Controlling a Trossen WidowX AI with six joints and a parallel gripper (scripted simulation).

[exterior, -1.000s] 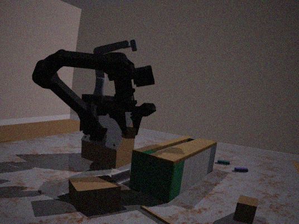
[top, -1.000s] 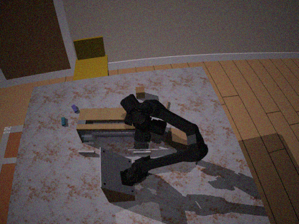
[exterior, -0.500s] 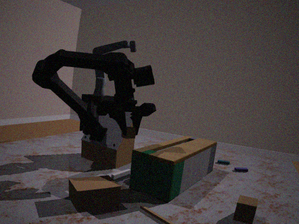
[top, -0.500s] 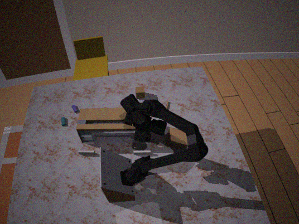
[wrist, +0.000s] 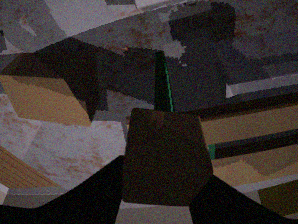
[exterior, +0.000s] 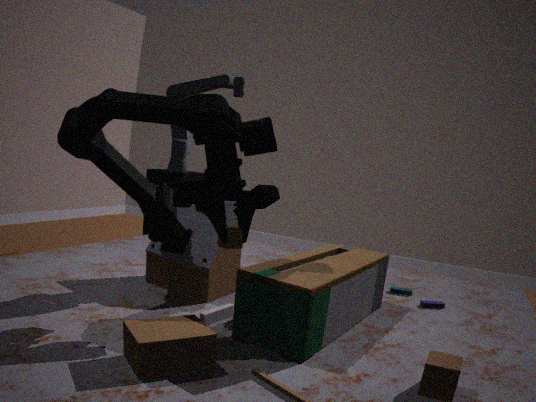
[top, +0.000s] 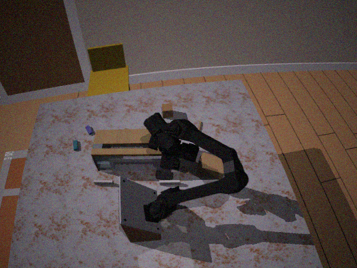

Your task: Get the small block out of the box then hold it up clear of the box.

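Note:
My gripper (exterior: 233, 231) (wrist: 156, 165) is shut on a small brown block (exterior: 233, 237) (wrist: 162, 156) and holds it off the table, beside the green end of the box and higher than its top. The box (top: 121, 137) (exterior: 320, 272) is long, with a tan slotted top, a green end (exterior: 270, 312) and a clear front. It stands on the table in front of the arm. In the top view the arm's wrist hides the block. The wrist view shows the block filling the space between my two dark fingers.
A large tan block (top: 211, 163) (exterior: 167, 340) lies near the box's green end. A small tan cube (top: 167, 110) (exterior: 440, 372) stands behind the box. A teal piece (top: 76, 145) (exterior: 401, 290) and a purple piece (top: 89, 130) (exterior: 432, 303) lie past the other end. The arm's grey base plate (top: 133, 200) is in front.

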